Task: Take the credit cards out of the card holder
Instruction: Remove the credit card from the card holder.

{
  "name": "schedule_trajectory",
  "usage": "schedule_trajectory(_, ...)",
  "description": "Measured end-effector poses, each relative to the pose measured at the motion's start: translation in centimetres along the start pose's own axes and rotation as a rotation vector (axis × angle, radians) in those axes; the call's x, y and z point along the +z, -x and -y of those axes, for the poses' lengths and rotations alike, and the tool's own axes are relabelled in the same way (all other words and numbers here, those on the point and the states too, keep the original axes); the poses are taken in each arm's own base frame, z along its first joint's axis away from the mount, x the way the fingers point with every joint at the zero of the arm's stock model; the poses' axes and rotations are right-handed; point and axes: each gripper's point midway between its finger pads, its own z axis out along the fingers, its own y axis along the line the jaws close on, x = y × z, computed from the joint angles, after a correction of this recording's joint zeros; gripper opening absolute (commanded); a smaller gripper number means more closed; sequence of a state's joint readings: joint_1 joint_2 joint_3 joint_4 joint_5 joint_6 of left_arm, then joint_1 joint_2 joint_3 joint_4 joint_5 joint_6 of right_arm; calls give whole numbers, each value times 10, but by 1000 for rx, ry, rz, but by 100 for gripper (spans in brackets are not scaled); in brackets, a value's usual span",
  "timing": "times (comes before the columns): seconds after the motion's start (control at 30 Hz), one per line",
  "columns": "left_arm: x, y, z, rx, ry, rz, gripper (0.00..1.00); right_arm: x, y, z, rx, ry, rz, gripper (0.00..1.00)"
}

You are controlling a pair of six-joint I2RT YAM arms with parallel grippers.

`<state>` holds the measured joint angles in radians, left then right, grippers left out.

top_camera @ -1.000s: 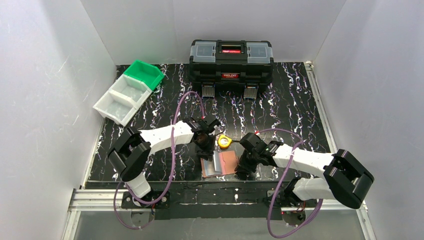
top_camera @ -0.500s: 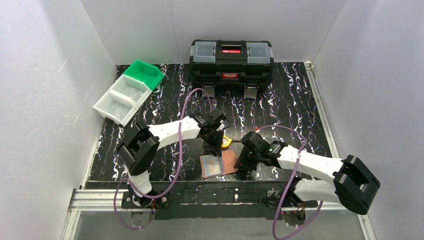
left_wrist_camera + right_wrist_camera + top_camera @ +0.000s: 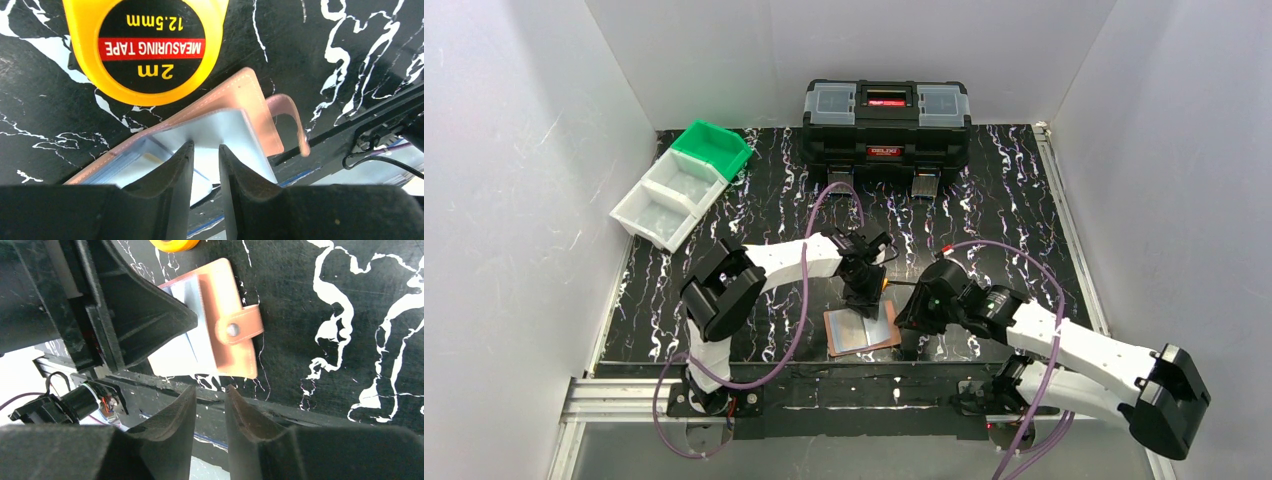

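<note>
A: How is the left tool [image 3: 205,146]?
B: Fingers [image 3: 170,190] a slit apart over the pale sleeves [image 3: 225,135] of the card holder [image 3: 252,100] — gripping or not, I cannot tell. The tape measure [image 3: 145,45] sits just beyond.
A: And the right tool [image 3: 210,388]?
B: Parted, empty — the holder lies open on the counter [image 3: 325,290] just ahead.

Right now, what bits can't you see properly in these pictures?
- Credit cards: in the left wrist view, the left end effector covers the sleeves of the card holder, so the count is unclear.
- One side of the card holder: in the right wrist view, the left end effector hides it.
- Tape measure: the left wrist view's top edge cuts it off; in the top view it is mostly behind the left end effector.
</note>
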<state>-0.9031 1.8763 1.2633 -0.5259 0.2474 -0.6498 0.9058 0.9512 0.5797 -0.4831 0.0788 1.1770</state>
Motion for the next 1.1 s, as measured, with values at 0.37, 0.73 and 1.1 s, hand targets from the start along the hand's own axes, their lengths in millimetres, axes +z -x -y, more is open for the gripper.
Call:
schedule_trajectory(0.37, 5, -6, -6, 12, 25, -29, 25, 26, -10, -16, -115, 14, -95, 17)
schedule_trajectory(0.73, -13, -10, -11, 40, 58, -21, 31, 55, -24, -10, -132, 9, -167, 11)
schedule_trajectory(1.1, -61, -32, -36, 25, 86, 52, 31, 65, -35, -3, -107, 14, -211, 13)
